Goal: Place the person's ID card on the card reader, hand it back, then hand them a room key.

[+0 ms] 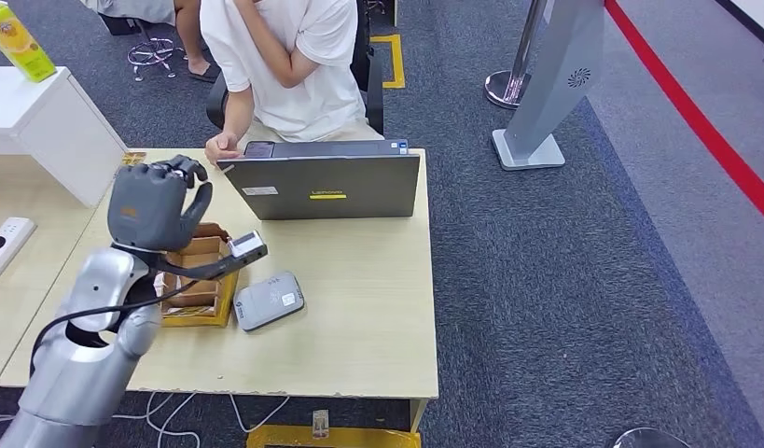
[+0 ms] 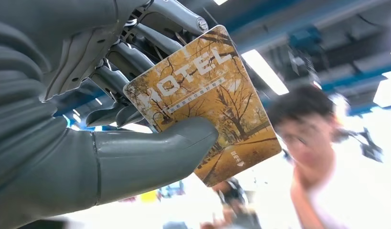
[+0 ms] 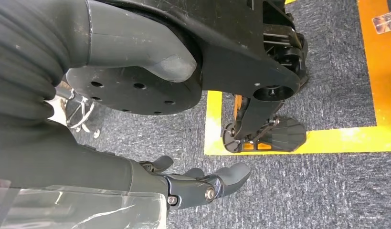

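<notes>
Left hand [image 1: 154, 201] raised above the near-left part of the table [image 1: 378, 317], clamped on the room key [image 2: 205, 102]: thumb pressed across one face, fingers [image 2: 136, 62] backing the other, as seen from the left wrist. Key card printed with autumn trees and the word HOTEL, more than half of it sticking out free past the thumb. Good for a handover, since plenty of bare card left to take. Right hand [image 3: 193, 183] hanging low over the carpet, fingers loosely apart, holding nothing. Card reader [image 1: 268, 300] lying flat on the table just right of the wooden box [image 1: 199, 285], nothing seen on top of it, so the ID part judged finished and the key handover judged to be the step in hand. Person [image 1: 284, 56] seated at the far side behind the laptop [image 1: 326, 182], one hand [image 1: 223, 147] resting on the far table edge near the laptop's left corner. To do this well: carry the key forward and slightly right toward that resting hand, passing left of the laptop lid rather than over it; present the free end first, face tilted toward the person; keep the pinch firm until the person's fingers close on the card, then ease off slowly. Main risk judged to be a thin, smooth card slipping out if loosened early, or clipping the laptop's edge.
</notes>
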Robot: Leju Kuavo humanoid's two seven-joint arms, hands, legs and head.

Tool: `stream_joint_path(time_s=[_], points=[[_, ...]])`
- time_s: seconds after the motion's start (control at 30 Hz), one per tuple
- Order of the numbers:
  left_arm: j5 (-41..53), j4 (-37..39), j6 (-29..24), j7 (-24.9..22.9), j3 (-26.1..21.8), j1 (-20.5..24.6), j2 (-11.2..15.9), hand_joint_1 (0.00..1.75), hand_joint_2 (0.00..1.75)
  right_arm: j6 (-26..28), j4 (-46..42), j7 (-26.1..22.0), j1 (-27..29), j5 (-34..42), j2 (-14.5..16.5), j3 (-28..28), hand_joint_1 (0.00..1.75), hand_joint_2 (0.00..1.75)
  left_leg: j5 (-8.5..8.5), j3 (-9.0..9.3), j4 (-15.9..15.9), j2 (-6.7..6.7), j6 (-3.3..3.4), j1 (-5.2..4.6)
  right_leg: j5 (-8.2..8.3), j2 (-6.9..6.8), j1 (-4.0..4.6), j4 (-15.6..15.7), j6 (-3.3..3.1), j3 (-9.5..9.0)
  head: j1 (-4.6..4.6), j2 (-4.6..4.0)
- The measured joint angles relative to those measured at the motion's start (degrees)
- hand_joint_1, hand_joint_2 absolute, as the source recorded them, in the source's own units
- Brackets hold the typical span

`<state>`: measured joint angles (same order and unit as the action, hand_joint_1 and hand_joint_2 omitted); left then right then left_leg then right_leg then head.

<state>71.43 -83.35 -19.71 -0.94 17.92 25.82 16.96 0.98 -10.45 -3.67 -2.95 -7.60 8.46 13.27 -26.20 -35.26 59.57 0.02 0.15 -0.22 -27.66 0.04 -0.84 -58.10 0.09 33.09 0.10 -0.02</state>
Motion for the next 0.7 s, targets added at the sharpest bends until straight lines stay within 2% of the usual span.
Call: stream_joint_path(time_s=[0.2, 0.27, 0.37, 0.43, 0.57, 0.7], points=[[2.6, 2.5, -0.1, -1.6, -3.1, 7.2, 2.5, 1.75, 1.75, -0.4, 0.0, 0.1, -0.1, -1.4, 0.1, -0.1, 0.0, 1.75, 0.07, -0.01, 0.0, 0.01, -0.1, 0.1, 0.06, 0.01, 0.06, 0.0, -0.09, 0.03, 0.03, 0.0], [5.1, 8.0, -2.0, -2.9, -3.9, 11.5, 3.8, 1.75, 1.75, -0.6, 0.0, 0.3, -0.2, -2.4, 0.1, -0.2, 0.0, 1.75, 0.09, -0.04, 0.0, 0.02, -0.14, 0.17, 0.12, 0.04, 0.11, 0.0, -0.18, 0.05, 0.04, 0.0], [7.9, 22.3, -8.0, -3.0, -6.2, 19.6, 6.2, 1.75, 1.75, -0.8, 0.0, 1.0, -0.6, -3.5, 0.3, -0.3, 0.0, 1.75, 0.17, -0.04, 0.0, 0.12, -0.27, 0.23, 0.21, 0.17, 0.16, -0.1, -0.33, 0.14, -0.02, 0.0], [8.3, 30.5, -10.5, -2.9, -7.6, 23.4, 7.2, 1.75, 1.75, -0.8, 0.0, 1.5, -0.7, -3.7, 0.3, -0.3, 0.0, 1.75, 0.2, -0.03, 0.0, 0.16, -0.31, 0.24, 0.23, 0.21, 0.16, -0.1, -0.36, 0.17, -0.06, 0.0], [8.5, 41.0, -11.1, -3.8, -9.2, 27.2, 8.1, 1.75, 1.75, -0.8, 0.0, 1.7, -0.8, -4.3, 0.3, -0.4, 0.0, 1.75, 0.22, -0.07, 0.0, 0.13, -0.34, 0.28, 0.22, 0.19, 0.19, -0.1, -0.37, 0.19, -0.06, 0.0], [8.5, 46.3, -10.1, -4.5, -10.1, 29.3, 8.3, 1.75, 1.75, -0.8, 0.0, 1.9, -0.8, -4.4, 0.3, -0.4, 0.0, 1.75, 0.22, -0.11, 0.0, 0.12, -0.34, 0.3, 0.22, 0.18, 0.22, -0.1, -0.38, 0.2, -0.05, 0.0]])
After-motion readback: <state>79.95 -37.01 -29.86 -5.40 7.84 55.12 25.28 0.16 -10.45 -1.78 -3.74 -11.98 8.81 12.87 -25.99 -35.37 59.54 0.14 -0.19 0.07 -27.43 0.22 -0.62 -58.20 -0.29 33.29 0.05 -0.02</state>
